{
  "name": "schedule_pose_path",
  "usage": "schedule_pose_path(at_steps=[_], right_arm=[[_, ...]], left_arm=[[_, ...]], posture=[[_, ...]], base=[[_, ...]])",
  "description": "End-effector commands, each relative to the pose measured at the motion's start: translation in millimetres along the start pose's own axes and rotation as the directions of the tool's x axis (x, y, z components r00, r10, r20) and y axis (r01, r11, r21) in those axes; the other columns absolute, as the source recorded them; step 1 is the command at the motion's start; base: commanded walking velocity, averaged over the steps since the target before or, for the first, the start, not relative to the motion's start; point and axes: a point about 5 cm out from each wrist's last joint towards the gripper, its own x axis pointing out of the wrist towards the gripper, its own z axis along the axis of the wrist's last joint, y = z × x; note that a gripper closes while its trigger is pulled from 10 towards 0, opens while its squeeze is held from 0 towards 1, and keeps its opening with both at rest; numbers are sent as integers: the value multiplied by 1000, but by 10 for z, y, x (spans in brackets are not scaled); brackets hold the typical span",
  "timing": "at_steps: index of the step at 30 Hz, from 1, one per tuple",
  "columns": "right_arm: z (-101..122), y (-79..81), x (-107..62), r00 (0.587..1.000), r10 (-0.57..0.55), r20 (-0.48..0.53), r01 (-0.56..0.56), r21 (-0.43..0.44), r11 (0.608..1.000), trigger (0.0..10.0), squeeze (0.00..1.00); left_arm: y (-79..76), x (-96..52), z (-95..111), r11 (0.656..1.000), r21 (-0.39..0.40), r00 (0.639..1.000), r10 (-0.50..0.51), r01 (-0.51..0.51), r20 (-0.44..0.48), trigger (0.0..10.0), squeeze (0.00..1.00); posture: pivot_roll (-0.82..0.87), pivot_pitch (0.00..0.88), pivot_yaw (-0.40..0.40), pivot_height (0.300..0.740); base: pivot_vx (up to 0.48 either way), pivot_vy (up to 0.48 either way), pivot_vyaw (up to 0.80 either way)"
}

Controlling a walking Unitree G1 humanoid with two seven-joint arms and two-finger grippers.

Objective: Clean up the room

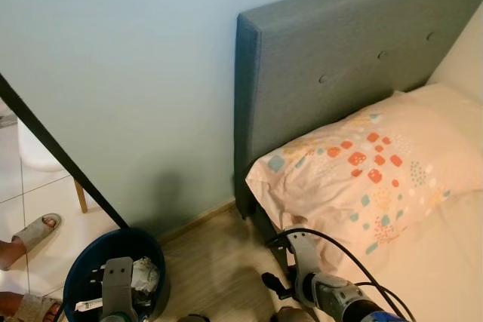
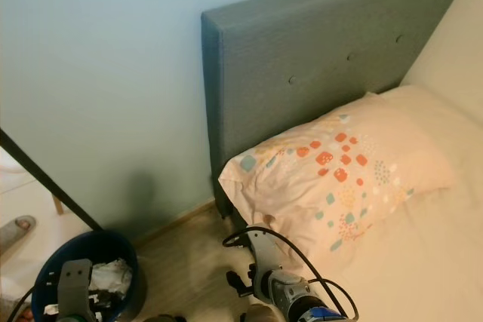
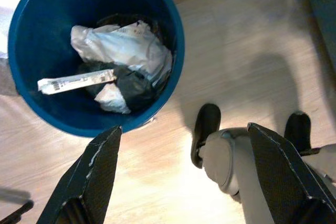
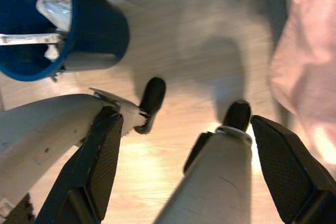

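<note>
Standing: the robot faces the corner where a bed [image 1: 445,262] meets the wall [image 1: 136,73], both arms hanging low, so the step in hand looks like scanning for more litter between pickups.
Bin: a blue bin [image 3: 52,114] sits on the floor near the wall, to the robot's left and apart from the bed; inside lie crumpled white paper [image 3: 126,45], something dark and a flat white strip [image 3: 76,81].
Left gripper: the left gripper [image 3: 181,177] hangs above the floor just beside the bin, fingers spread wide, holding nothing.
Right gripper: the right gripper [image 4: 181,166] hangs over the robot's own black feet [image 4: 152,95], fingers wide apart, nothing between them.
Next move: no loose rubbish lies within reach here, so it likely calls for turning to search elsewhere.
Floor: pale wood planks [image 3: 247,40] by the bed, white tiles [image 1: 45,216] further left.
Room: grey padded headboard [image 1: 339,58], patterned peach pillow [image 1: 370,171], pale blue wall.
Bystander: sandalled feet [image 1: 34,233] stand on the tiles at the left edge.
</note>
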Motion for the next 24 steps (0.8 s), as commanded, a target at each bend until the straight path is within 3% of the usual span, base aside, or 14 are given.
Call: schedule_pose_path(at_steps=[1,5,10,11,15,19,24], right_arm=[[-129,-18,-14,998,-21,-53,20,-28,999,10000,0],[-139,-66,-26,995,-76,-64,70,-98,993,10000,0],[-149,-98,-36,992,-103,-74,94,-119,988,10000,0],[-129,-166,-59,988,-139,-73,126,-158,979,10000,0],[-36,-276,-99,984,-171,-45,160,-176,971,10000,0],[60,-369,-136,981,-192,-11,189,-119,975,10000,0],[274,-357,-126,982,-180,56,185,-111,976,10000,0]], left_arm=[[26,-14,-55,999,-41,1000,19,-19,-13,10000,0],[18,-11,-65,998,-58,999,29,-31,-30,10000,0],[1,-9,-65,998,-58,999,29,-31,-34,10000,0],[-68,-7,-73,998,-56,999,14,-16,-37,10000,0],[-195,-7,-83,999,-37,999,-19,18,-40,10000,0],[-295,-6,-89,999,-23,998,-39,38,-49,10000,0],[-275,13,-9,998,-20,998,-52,52,-27,10000,0]], posture=[[-36,0,10,740],[-33,0,8,740],[-39,0,1,740],[-51,0,-5,740],[-81,0,-4,740],[-65,0,-18,740],[-97,0,24,740]], base=[[0,0,0],[0,0,0],[-169,0,0],[-311,0,0],[-323,0,0],[-342,0,0],[-347,0,0]])
